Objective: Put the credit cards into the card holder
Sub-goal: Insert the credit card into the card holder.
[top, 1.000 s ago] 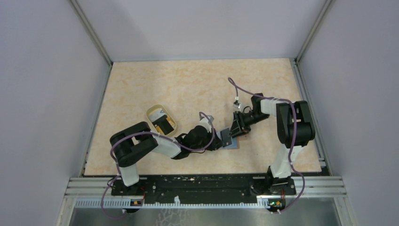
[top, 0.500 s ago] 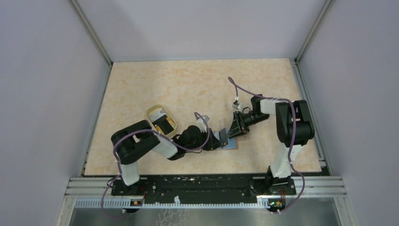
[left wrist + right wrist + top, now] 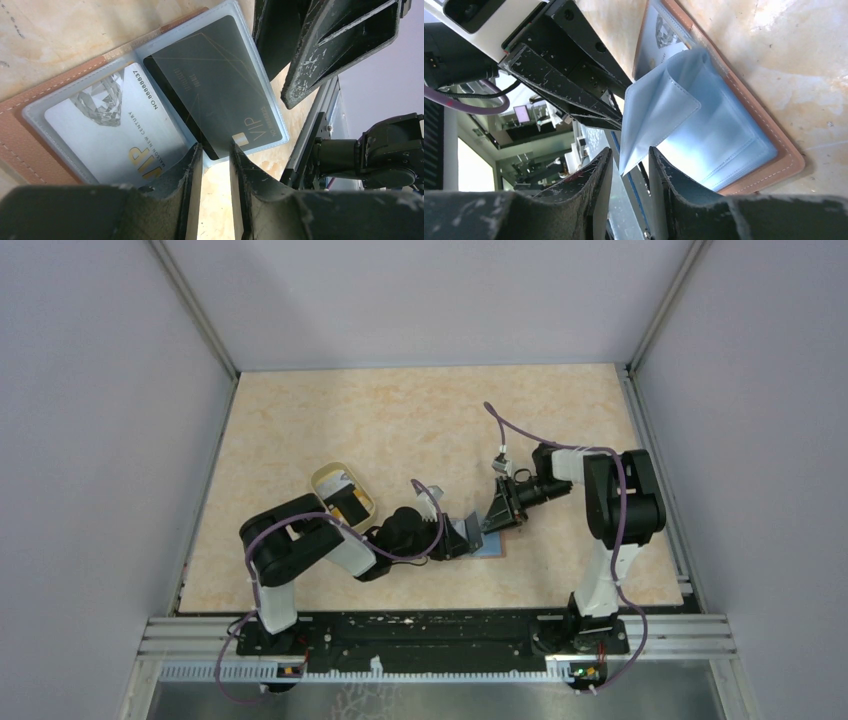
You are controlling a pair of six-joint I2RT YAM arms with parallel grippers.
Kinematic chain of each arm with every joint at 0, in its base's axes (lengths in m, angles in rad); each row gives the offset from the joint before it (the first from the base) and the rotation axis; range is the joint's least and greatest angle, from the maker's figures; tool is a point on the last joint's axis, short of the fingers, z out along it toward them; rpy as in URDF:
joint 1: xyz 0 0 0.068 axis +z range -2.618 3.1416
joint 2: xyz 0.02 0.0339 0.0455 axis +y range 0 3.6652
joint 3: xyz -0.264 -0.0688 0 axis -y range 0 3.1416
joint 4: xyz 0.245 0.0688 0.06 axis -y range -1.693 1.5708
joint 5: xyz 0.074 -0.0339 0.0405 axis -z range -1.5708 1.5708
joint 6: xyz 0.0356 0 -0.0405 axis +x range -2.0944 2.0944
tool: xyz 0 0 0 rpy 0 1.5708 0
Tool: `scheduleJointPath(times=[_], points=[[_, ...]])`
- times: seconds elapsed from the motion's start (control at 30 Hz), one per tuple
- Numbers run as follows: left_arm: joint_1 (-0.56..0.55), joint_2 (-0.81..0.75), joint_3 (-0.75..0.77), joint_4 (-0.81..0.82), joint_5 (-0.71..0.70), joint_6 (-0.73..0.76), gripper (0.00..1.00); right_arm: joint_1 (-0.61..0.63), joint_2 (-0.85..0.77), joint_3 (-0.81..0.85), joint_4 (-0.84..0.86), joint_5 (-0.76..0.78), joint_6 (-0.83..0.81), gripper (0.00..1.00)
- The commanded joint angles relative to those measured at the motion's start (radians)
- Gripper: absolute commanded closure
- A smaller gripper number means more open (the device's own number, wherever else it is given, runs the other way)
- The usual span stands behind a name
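The card holder (image 3: 493,546) lies open on the table between the two arms, brown leather (image 3: 30,145) outside and light blue sleeves inside. A silver-white credit card (image 3: 105,130) sits in one sleeve. A black credit card (image 3: 210,85) sits in the sleeve beside it, one corner poking out. My left gripper (image 3: 216,150) is open a narrow gap, tips just short of that corner and nothing between them. My right gripper (image 3: 630,152) is open, with the corner of a raised blue sleeve (image 3: 659,110) hanging loose between its fingers (image 3: 340,45).
A yellowish open tray with black and white cards inside stands on the table behind the left arm. The two grippers' tips stand very close over the holder. Metal rails (image 3: 440,635) run along the near edge.
The left gripper has drawn back a little to the left and its jaws have parted slightly. The right gripper's jaws have narrowed around the sleeve flap.
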Motion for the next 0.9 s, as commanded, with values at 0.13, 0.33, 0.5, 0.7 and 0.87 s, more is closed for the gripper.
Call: scheduleJointPath(times=[0.13,0.33,0.5,0.7,0.87], points=[[0.013,0.024,-0.014,0.062,0.031,-0.012,0.67,-0.003,0.01,0.036,-0.02,-0.055,-0.044,0.7],[0.018,0.027,-0.025,0.092,0.039,-0.018,0.64,-0.002,0.017,0.032,-0.015,-0.047,-0.039,0.83],[0.019,0.025,-0.031,0.103,0.042,-0.019,0.59,-0.001,0.016,0.032,-0.011,-0.03,-0.037,0.88],[0.019,0.01,-0.051,0.124,0.04,-0.018,0.44,0.005,-0.014,0.019,0.046,0.065,0.003,0.88],[0.019,-0.012,-0.076,0.154,0.038,-0.005,0.32,0.023,-0.052,0.009,0.085,0.136,0.022,0.88]])
